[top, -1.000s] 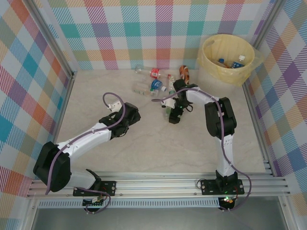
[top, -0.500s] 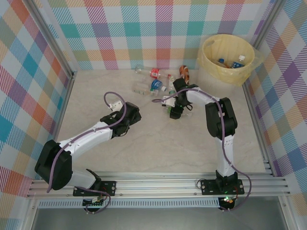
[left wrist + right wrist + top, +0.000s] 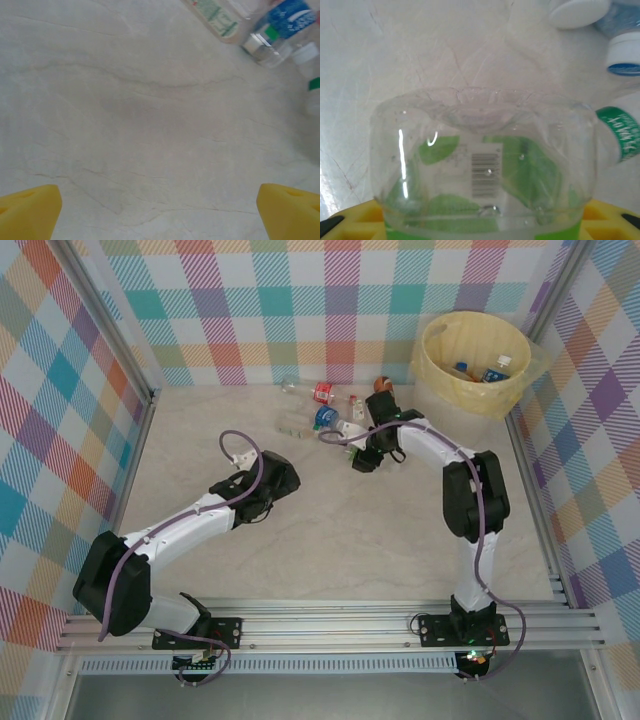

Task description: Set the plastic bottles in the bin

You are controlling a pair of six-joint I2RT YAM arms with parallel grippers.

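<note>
A clear plastic bottle with a green label (image 3: 485,165) sits between the yellow fingers (image 3: 355,222) of my right gripper (image 3: 485,225), which is shut on it; seen from above, this gripper (image 3: 365,460) is beside the cluster of plastic bottles at the back. That cluster holds a red-labelled bottle (image 3: 322,392), a blue-labelled one (image 3: 325,417) and an amber one (image 3: 383,388). The pale-yellow bin (image 3: 440,375) stands at the back right with bottles (image 3: 497,368) inside. My left gripper (image 3: 283,478) (image 3: 160,212) is open over bare table, with nothing between its fingers.
Checked walls close in the table on three sides. More bottles lie close to the held one: a white cap (image 3: 577,11), a blue cap (image 3: 623,60) and a green label (image 3: 620,132). A blue-labelled bottle (image 3: 290,15) lies ahead and to the right of the left gripper.
My right gripper has closed on the green-labelled bottle and moved back towards the far wall with it. The left arm has shifted slightly forward.
</note>
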